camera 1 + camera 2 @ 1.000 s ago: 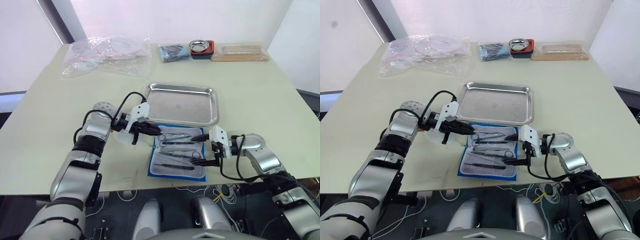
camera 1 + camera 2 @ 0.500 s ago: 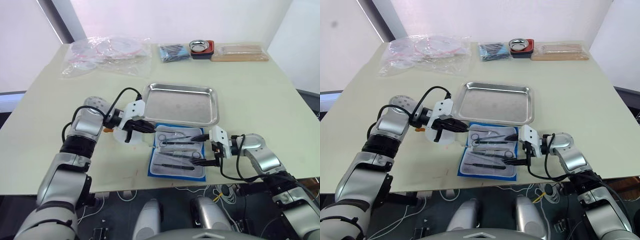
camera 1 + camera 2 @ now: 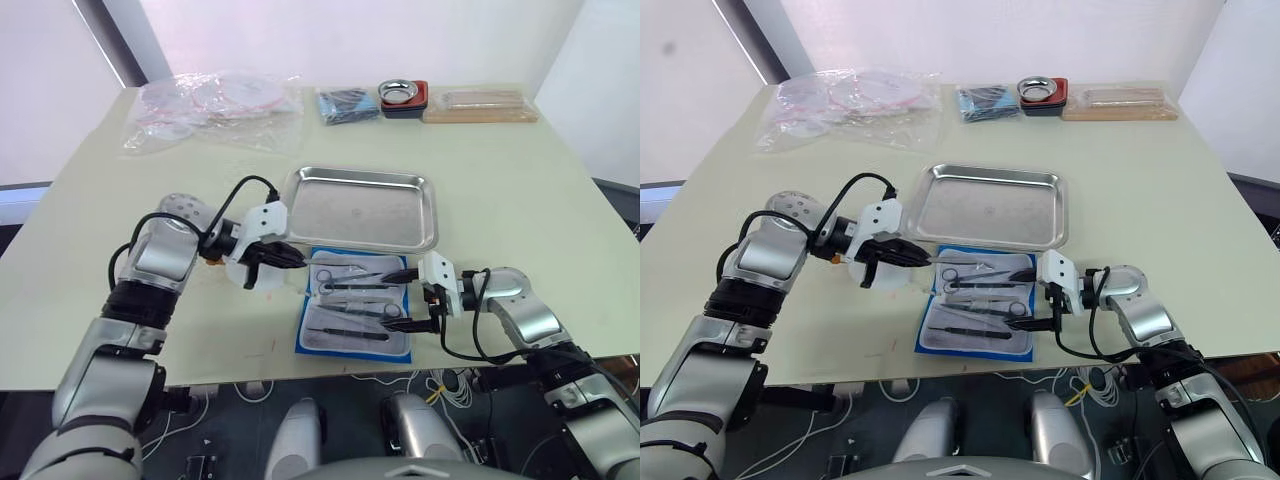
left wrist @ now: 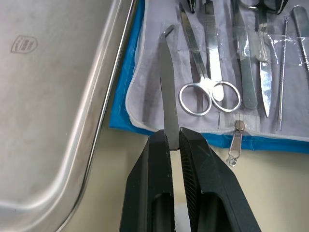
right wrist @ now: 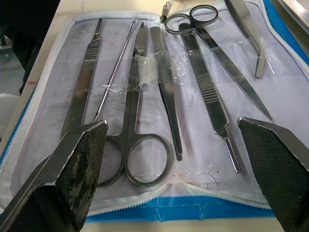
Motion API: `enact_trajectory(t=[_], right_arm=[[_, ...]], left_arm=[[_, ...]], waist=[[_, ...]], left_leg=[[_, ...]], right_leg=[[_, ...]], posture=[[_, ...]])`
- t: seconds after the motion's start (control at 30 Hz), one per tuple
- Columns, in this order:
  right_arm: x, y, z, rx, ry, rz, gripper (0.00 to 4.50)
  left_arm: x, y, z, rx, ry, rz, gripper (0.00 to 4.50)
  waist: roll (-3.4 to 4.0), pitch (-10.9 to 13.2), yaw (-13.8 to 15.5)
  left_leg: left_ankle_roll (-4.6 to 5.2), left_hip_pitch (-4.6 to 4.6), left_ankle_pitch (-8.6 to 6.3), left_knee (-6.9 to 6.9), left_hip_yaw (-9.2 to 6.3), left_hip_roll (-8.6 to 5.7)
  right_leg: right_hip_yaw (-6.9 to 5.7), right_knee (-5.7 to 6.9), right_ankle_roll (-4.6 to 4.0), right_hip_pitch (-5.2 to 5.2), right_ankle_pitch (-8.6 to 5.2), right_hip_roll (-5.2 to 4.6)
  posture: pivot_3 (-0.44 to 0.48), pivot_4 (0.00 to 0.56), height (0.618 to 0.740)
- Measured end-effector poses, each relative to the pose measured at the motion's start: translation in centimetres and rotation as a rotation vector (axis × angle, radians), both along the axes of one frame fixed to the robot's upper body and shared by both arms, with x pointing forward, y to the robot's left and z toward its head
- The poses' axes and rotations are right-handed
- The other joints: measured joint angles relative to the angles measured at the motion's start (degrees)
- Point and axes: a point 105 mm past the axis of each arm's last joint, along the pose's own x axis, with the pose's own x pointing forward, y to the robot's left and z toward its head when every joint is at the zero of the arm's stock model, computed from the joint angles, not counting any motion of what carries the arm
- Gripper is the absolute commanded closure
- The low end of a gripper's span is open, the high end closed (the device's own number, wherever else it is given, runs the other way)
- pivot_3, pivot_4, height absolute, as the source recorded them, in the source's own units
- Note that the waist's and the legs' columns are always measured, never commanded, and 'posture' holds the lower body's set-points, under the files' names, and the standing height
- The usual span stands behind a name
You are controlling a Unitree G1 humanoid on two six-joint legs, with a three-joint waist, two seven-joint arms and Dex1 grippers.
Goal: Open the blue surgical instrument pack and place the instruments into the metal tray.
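Left gripper (image 4: 174, 140) pinches a curved instrument (image 4: 166, 87) beside the metal tray (image 4: 53, 96) – right gripper (image 5: 176, 140) gapes over the open pack (image 5: 43, 145).

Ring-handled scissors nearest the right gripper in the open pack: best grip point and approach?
Grip the scissors just blade-side of the ring handles, probably coming from above with the right gripper. They lie flat, a clear strap crosses mid-blade, and neighbouring instruments crowd both sides.

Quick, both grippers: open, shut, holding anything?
Left gripper: shut on a slim curved instrument, beside the open pack.
Right gripper: open, empty, over the pack.
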Motion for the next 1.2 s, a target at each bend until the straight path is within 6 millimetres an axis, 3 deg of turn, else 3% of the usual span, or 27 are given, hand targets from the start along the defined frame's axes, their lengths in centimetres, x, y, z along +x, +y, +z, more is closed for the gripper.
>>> enact_trajectory(t=[0.8, 1.2], right_arm=[[0.1, 0.1, 0.0, -0.001, 0.001, 0.016, 0.0], [0.1, 0.2, 0.0, -0.001, 0.001, 0.021, 0.0]], left_arm=[[-2.1, 1.7, -0.1, -0.025, 0.033, 0.181, 4.48], [-2.8, 2.2, 1.1, -0.04, 0.017, 0.204, 4.48]], waist=[[-0.03, -0.01, -0.21], [-0.08, -0.04, -0.29]], left_leg=[[0.0, 0.05, 0.0, -0.3, 0.03, 0.07], [0.0, 0.08, 0.0, -0.39, 0.06, 0.12]], right_leg=[[-0.01, -0.32, 0.01, 0.01, 0.01, 0.0], [-0.01, -0.41, 0.01, 0.02, 0.01, 0.01]], posture=[[0.0, 0.15, 0.74], [0.0, 0.15, 0.74]])
